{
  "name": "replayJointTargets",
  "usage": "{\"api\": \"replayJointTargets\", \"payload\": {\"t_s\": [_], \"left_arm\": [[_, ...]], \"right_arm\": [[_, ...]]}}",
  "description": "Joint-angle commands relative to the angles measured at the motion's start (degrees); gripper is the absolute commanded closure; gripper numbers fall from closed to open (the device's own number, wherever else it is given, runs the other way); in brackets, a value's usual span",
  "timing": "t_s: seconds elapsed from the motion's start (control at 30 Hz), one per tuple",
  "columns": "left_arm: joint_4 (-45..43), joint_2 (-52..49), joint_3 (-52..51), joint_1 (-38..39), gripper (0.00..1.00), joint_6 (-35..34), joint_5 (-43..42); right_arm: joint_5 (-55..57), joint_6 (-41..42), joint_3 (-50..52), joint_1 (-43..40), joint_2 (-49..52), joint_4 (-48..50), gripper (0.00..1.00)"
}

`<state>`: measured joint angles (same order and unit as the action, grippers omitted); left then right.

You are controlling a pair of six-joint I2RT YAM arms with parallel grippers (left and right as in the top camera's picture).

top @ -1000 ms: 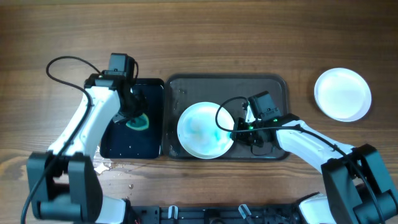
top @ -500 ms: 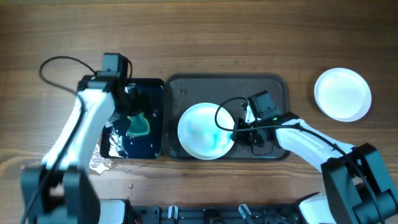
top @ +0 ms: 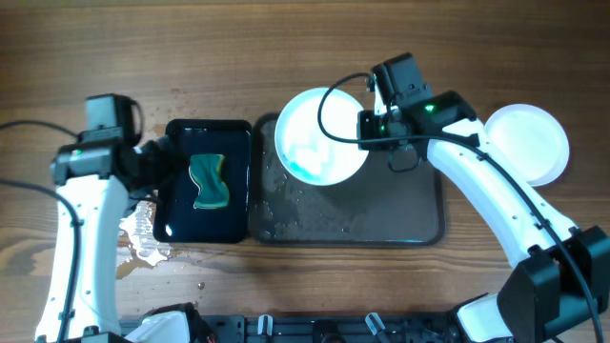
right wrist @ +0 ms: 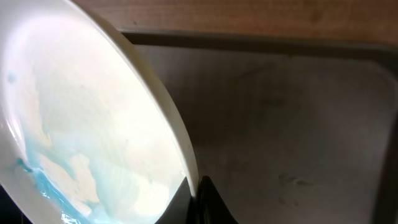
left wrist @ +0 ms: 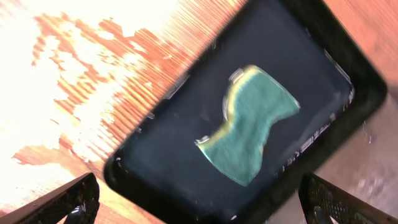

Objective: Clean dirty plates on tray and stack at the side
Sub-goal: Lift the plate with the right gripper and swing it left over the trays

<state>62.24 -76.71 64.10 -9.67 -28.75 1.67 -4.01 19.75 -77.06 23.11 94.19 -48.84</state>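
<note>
- Here we go: the right gripper (top: 364, 128) is clamped tight on the smeared plate (top: 319, 148), pinching its rim on the side that faces the middle of the tray (top: 400, 200).
- We see that plate held over the tray's far left corner. Its far edge overlaps the tray's far rim and pokes out over the table (top: 286, 57).
- A blue smear (top: 303, 170) streaks the near left part of the plate. In the right wrist view it pools along the lower left of the white surface, with the grey tray floor behind it.
- Water droplets (top: 286, 195) speckle the left half of the tray floor.
- Off to the right of the tray, level with its far right corner and apart from it, the second plate (top: 525, 143) sits on the table. We cannot tell whether it is one plate or several stacked, and the right arm crosses its left edge.
- Just beside the tray's left rim stands the black basin (top: 176, 217). We cannot tell whether the two touch.
- The green sponge (top: 210, 181) lies flat in the middle of that basin.
- The left gripper (left wrist: 205, 202) is spread wide and holds nothing. Its fingers (left wrist: 71, 199) frame the basin from the bottom corners of the left wrist view, and it hangs on the side of the basin away from the tray.
- A puddle (top: 143, 243) glistens on the table to the tray's left, by the basin's near left corner.
</note>
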Motion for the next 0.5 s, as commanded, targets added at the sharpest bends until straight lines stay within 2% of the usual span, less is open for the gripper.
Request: {"api": "replayJointTargets", "payload": {"t_s": [0.0, 0.1, 0.23, 0.33, 0.47], "left_arm": [[-0.37, -0.33, 0.55, -6.8, 0.0, -1.7, -1.57], [-0.35, -0.33, 0.55, -9.81, 0.0, -1.73, -4.2], [-0.55, -0.33, 0.55, -9.84, 0.0, -1.73, -4.2], [-0.57, -0.35, 0.55, -9.84, 0.0, -1.7, -4.13], [-1.03, -0.35, 0.55, -9.84, 0.0, -1.75, -2.05]], "right_arm": [[1.27, -3.78, -6.23, 0.87, 0.5, -2.51, 0.95], [1.49, -4.85, -16.57, 2.71, 6.12, -10.64, 0.96], [2.82, -6.8, -31.54, 7.67, 17.38, -17.94, 0.95], [9.25, -7.74, -40.81, 13.62, 23.45, -19.87, 0.95], [19.32, -7.76, -44.09, 20.0, 24.94, -17.75, 0.95]]}}
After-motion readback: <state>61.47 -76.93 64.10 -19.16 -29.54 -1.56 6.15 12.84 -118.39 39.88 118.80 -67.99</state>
